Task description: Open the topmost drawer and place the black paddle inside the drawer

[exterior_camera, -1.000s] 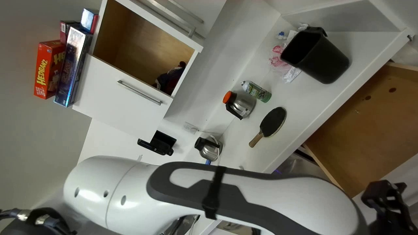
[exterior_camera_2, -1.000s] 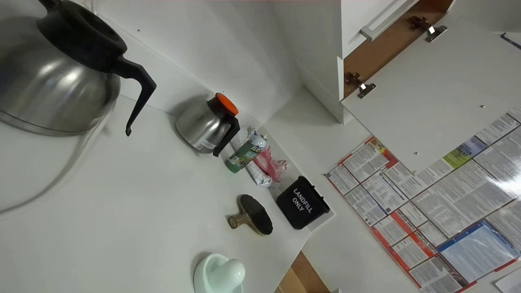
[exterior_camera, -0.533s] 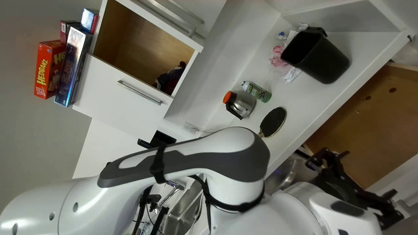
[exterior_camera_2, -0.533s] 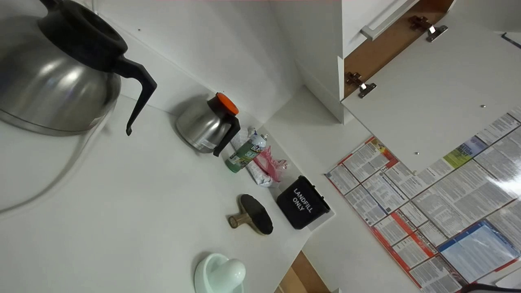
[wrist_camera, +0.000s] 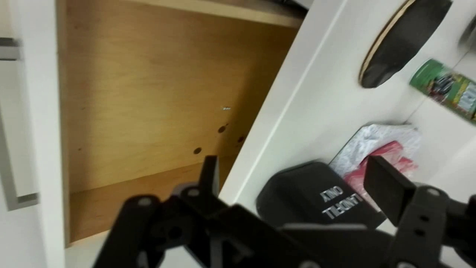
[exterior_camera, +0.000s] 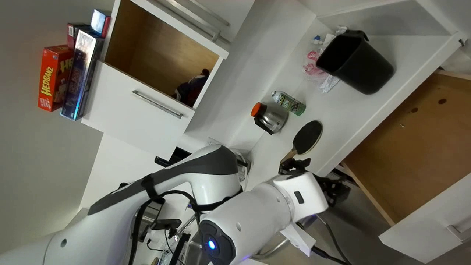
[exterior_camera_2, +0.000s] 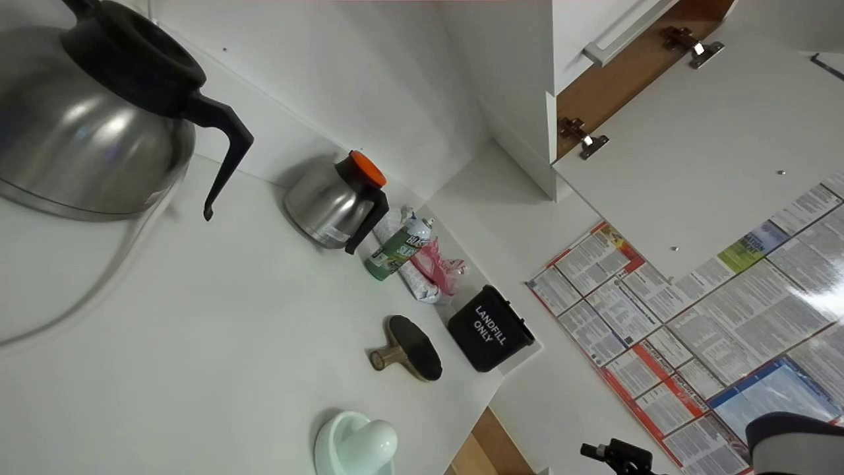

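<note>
The topmost drawer (exterior_camera: 423,147) is pulled out, its wooden interior showing at the right of an exterior view. Its white front (exterior_camera: 423,228) has a bar handle. The drawer's wood also shows in an exterior view (exterior_camera_2: 494,439) and fills the left of the wrist view (wrist_camera: 160,93). The black paddle (exterior_camera: 308,137) lies on the counter, also seen in an exterior view (exterior_camera_2: 417,346) and at the upper right of the wrist view (wrist_camera: 403,41). My gripper (exterior_camera: 327,176) is open and empty, by the counter's front edge near the drawer; its fingers also show in the wrist view (wrist_camera: 292,162).
A black bin (exterior_camera: 357,62), a plastic bag (exterior_camera: 314,70), a spray can (exterior_camera: 289,103) and a steel jug (exterior_camera: 274,118) stand or lie on the counter. A mortar with pestle (exterior_camera_2: 356,448) stands near the paddle. An upper cabinet door (exterior_camera: 143,110) has a bar handle.
The arm has swung the gripper from the lower right, past the drawer front, leftward and up to the counter's front edge. The gripper has entered the other exterior picture at lower right. Drawer and paddle unchanged.
</note>
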`<move>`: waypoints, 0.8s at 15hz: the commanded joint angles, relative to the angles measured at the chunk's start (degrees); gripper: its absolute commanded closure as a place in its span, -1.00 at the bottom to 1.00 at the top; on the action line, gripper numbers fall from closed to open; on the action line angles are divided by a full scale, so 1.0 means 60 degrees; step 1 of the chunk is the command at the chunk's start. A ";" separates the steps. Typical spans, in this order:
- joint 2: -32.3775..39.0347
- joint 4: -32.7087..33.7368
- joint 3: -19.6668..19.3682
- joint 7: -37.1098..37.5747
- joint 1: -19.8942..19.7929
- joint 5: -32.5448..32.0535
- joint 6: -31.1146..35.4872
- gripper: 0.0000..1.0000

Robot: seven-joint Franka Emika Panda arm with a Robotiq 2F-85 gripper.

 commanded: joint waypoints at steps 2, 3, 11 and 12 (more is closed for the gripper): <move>-0.0981 -0.0632 0.1055 0.1116 0.0436 -0.0016 0.0035 -1.00; -0.1006 -0.0613 0.1306 0.1516 0.0573 0.0052 0.0041 -1.00; -0.0518 0.0024 0.3709 0.6805 0.1270 -0.0375 0.0808 -1.00; -0.0370 0.0178 0.4051 0.7416 0.1297 -0.0491 0.1075 -1.00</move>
